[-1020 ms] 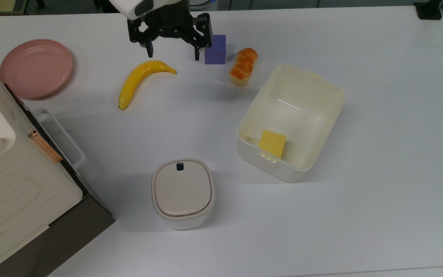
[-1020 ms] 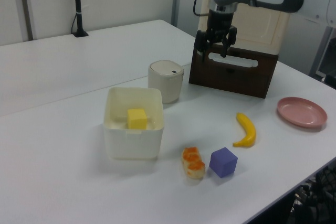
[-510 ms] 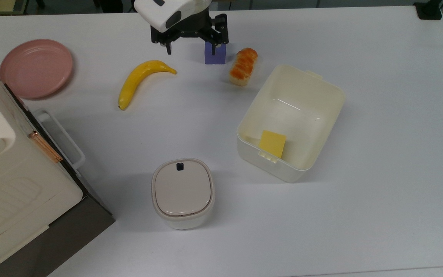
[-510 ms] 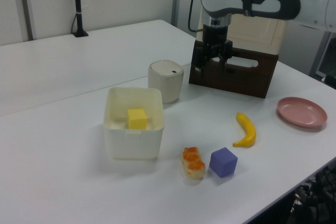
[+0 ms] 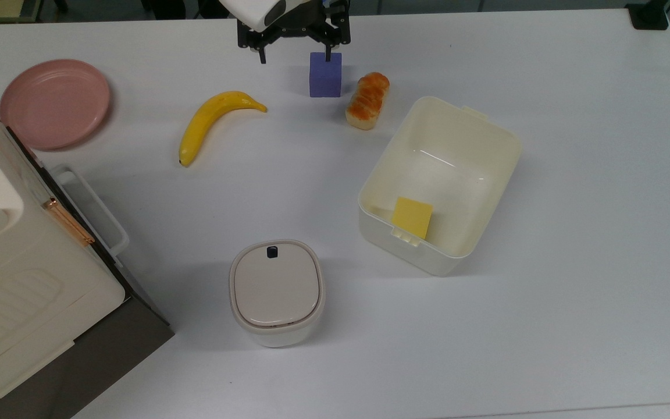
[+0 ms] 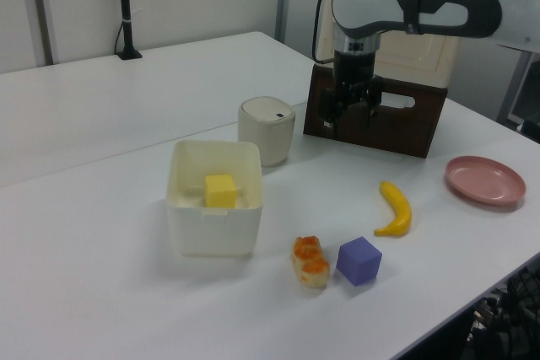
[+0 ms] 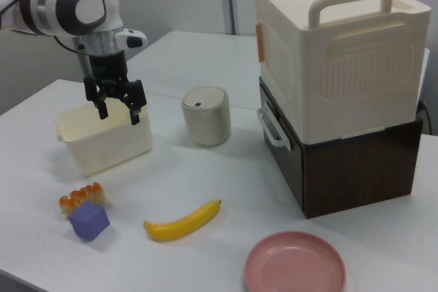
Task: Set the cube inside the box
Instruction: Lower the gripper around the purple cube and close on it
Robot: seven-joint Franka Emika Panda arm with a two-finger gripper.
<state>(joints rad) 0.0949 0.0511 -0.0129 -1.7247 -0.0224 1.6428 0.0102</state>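
Note:
The blue-purple cube rests on the white table between a banana and a bread roll; it also shows low in the left view and the right view. The cream box stands open on the top view's right, with a yellow cube inside it. The box shows too in the left view and the right view. My gripper hangs open and empty well above the table. In the top view its right finger overlaps the cube's far edge.
A banana and a bread roll flank the cube. A pink plate lies at the top view's left. A lidded beige container stands in front. A large cream case sits on a dark brown box.
My gripper has moved to the top view's right and toward its upper edge, still open. In the left view it has come down. The cube and the other objects have not moved.

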